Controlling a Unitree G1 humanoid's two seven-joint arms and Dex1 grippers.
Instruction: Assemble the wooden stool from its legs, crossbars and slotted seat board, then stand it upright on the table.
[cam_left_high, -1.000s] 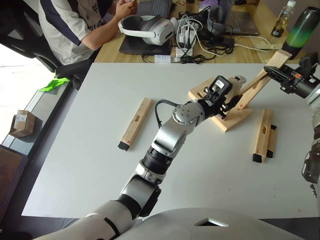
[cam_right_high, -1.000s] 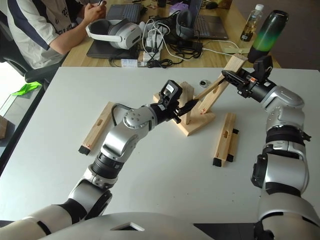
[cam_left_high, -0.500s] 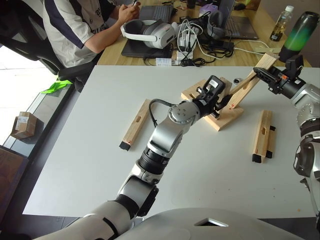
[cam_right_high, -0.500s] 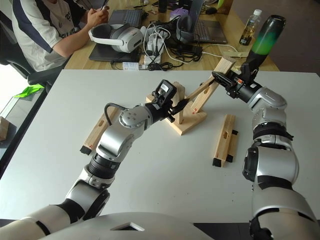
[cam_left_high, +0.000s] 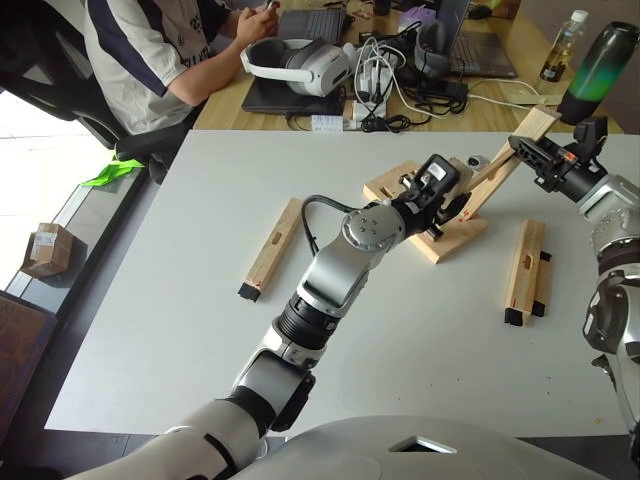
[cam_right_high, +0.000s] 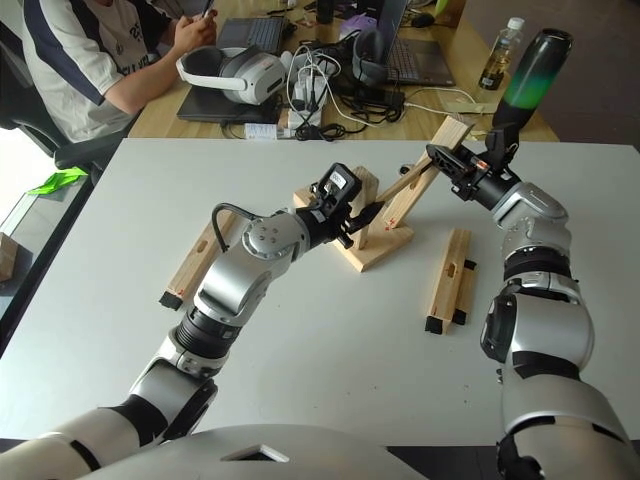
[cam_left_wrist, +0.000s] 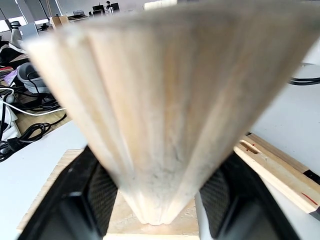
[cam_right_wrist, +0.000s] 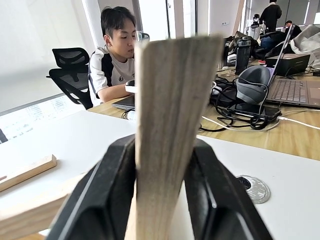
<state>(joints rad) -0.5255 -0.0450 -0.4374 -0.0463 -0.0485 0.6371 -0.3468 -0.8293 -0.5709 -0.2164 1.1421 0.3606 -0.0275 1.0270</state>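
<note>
We see pale wooden stool parts: the seat board (cam_left_high: 455, 238) lies flat mid-table, with a slanted leg (cam_left_high: 490, 178) rising from it into the right gripper (cam_left_high: 527, 152). The left gripper (cam_left_high: 440, 208) clamps a second piece (cam_left_wrist: 150, 125) above the board. A single slotted leg (cam_left_high: 272, 247) lies to the left, and a slotted pair (cam_left_high: 525, 266) to the right.

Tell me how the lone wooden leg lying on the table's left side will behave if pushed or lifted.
The leg looks like solid, square-edged wood, so probably stiff and fairly light. Lying flat on the table, it should slide, not roll. Its black end cap may drag, making it pivot.
</note>
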